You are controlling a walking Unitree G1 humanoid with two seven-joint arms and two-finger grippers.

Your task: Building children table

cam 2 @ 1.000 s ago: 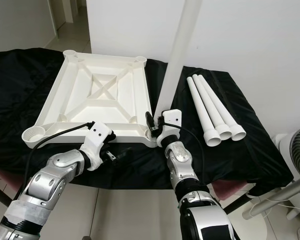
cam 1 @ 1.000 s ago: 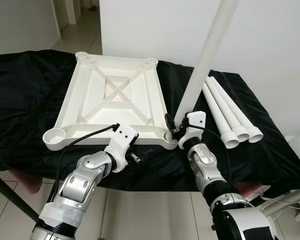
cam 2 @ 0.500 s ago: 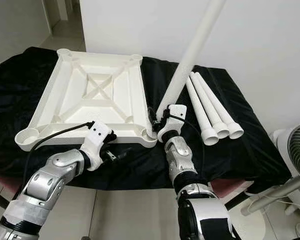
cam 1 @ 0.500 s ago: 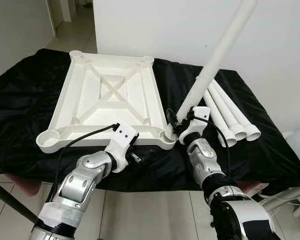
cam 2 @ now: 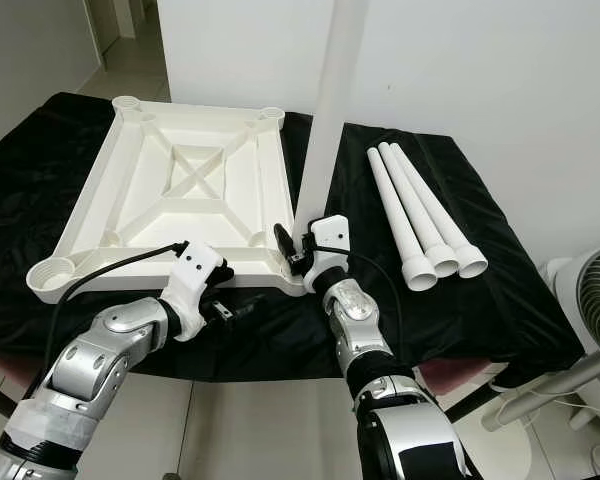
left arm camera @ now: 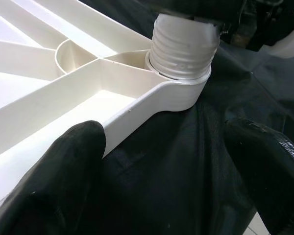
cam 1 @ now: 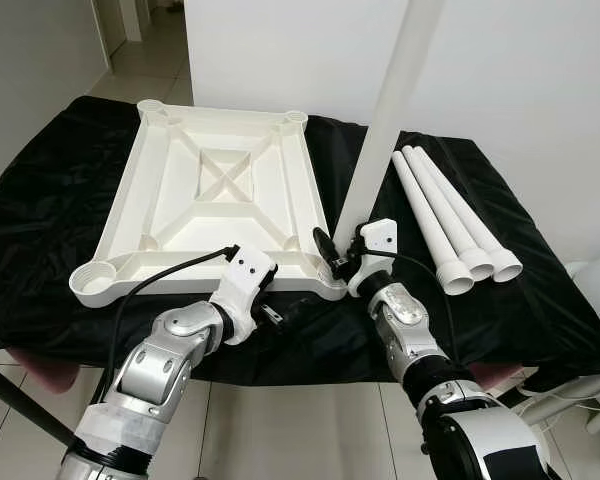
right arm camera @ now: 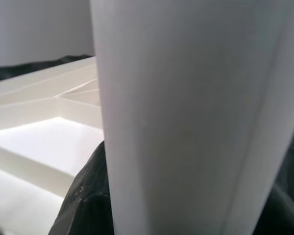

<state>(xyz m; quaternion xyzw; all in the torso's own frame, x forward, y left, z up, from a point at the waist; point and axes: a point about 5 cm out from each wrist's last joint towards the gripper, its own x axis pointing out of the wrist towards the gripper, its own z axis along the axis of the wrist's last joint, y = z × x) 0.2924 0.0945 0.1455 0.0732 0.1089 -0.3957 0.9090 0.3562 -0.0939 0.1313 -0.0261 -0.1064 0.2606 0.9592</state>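
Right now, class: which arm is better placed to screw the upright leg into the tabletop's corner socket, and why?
The right. Its end effector grips the upright leg above the corner socket; the left end effector sits beside the tabletop.

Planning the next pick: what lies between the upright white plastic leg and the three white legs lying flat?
Only bare black cloth, in the eye views, separates the upright leg from the three lying legs.

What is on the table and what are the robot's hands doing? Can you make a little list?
tabletop: white, upside down on the black cloth
leg: held upright by the right gripper, its threaded end in the near right corner socket
spare legs: three, lying side by side to the right
left gripper: at the tabletop's near edge, fingers open
cloth: black, covers the surface
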